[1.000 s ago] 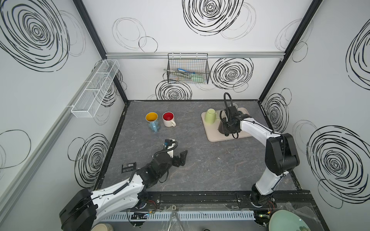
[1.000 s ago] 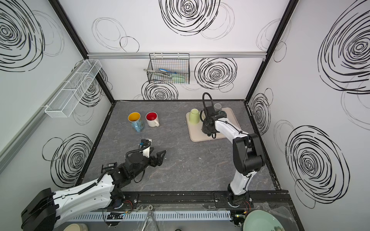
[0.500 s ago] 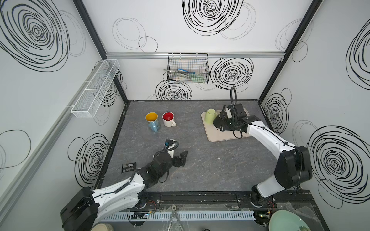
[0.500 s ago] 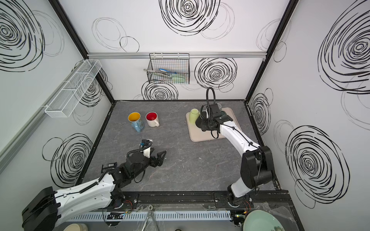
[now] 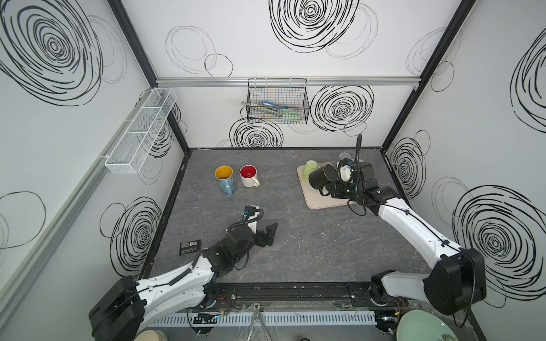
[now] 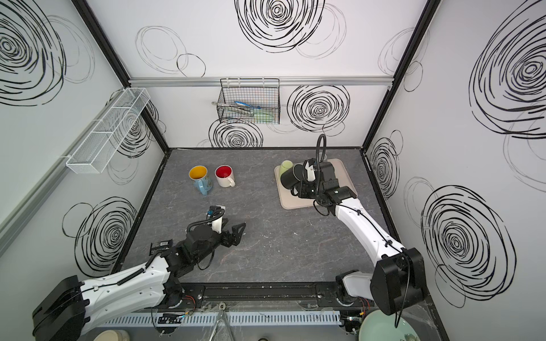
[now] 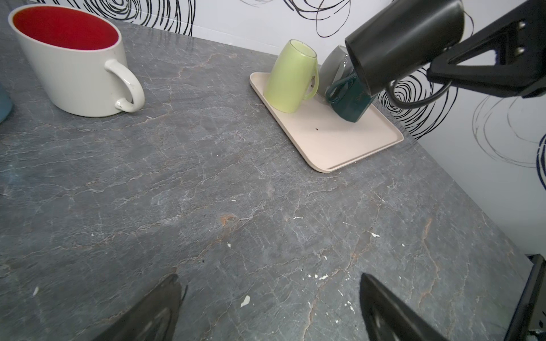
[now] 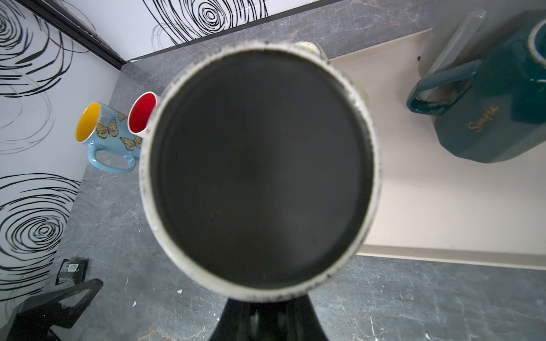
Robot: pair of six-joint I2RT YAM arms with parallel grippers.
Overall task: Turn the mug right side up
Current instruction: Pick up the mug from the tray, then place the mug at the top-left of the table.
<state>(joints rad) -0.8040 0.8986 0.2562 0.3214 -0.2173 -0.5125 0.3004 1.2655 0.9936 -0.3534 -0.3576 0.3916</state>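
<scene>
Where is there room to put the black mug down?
Bare table lies between the red mug and the tray, and between the left gripper and the right arm. The tray's front is free; its back is crowded by the green mug and teal mug.

right fingers (image 8: 270, 321): mostly hidden behind the base of the black mug (image 8: 260, 171); the grip itself unseen
green mug (image 8: 307, 46): only slivers show past that mug's rim
teal mug (image 8: 487, 118): cut off by the right wrist view's edge
blue mug (image 7: 4, 102): a sliver at the left wrist view's edge
wire basket (image 5: 277, 103): contents too small to identify
</scene>
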